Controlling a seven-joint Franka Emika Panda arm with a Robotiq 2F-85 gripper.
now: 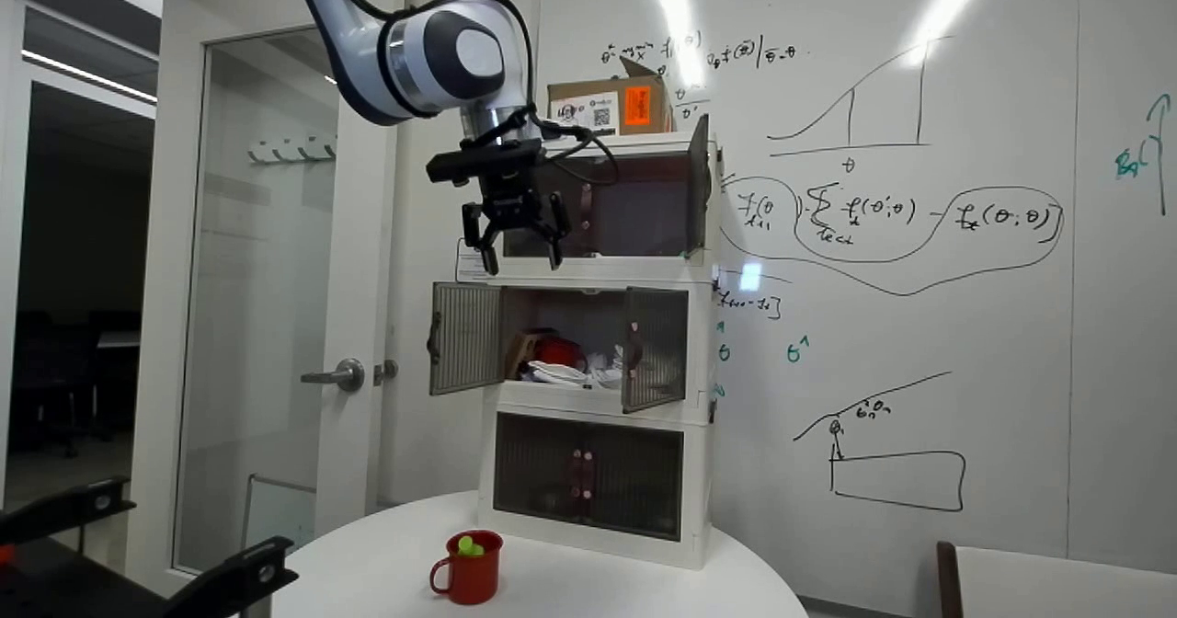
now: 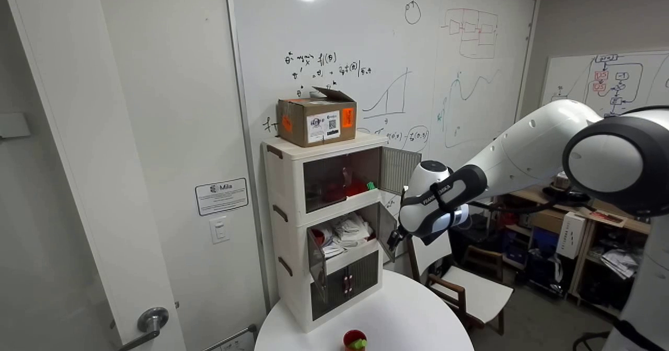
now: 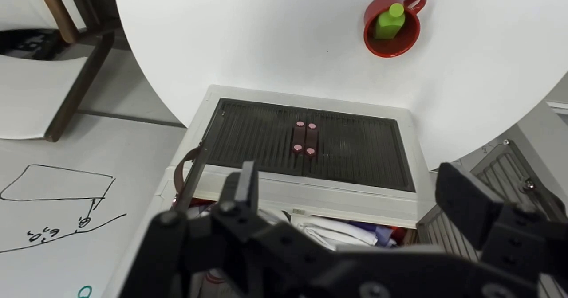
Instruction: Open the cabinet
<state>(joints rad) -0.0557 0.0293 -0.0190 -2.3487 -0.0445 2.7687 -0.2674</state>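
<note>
The cabinet [image 1: 598, 399] is a tall white unit of three stacked compartments, also in the other views [image 2: 292, 301] [image 3: 337, 200]. Its middle compartment has both tinted doors swung outward, a left door [image 1: 467, 337] and a right door [image 1: 657, 351], with white cloths [image 2: 353, 231] inside. The top compartment has its right door [image 2: 400, 169] open and its left door shut. The bottom doors [image 3: 355, 147] are shut. My gripper [image 1: 522, 267] points down in front of the cabinet, open and empty; its spread fingers also show in the wrist view [image 3: 348, 169]. I see no contact with a door.
A red mug [image 1: 474, 570] with a green bottle in it stands on the round white table [image 1: 386, 554]. A cardboard box [image 2: 326, 121] sits on top of the cabinet. A chair [image 2: 481, 293] stands beside the table. A glass room door [image 1: 257, 324] is beside the cabinet.
</note>
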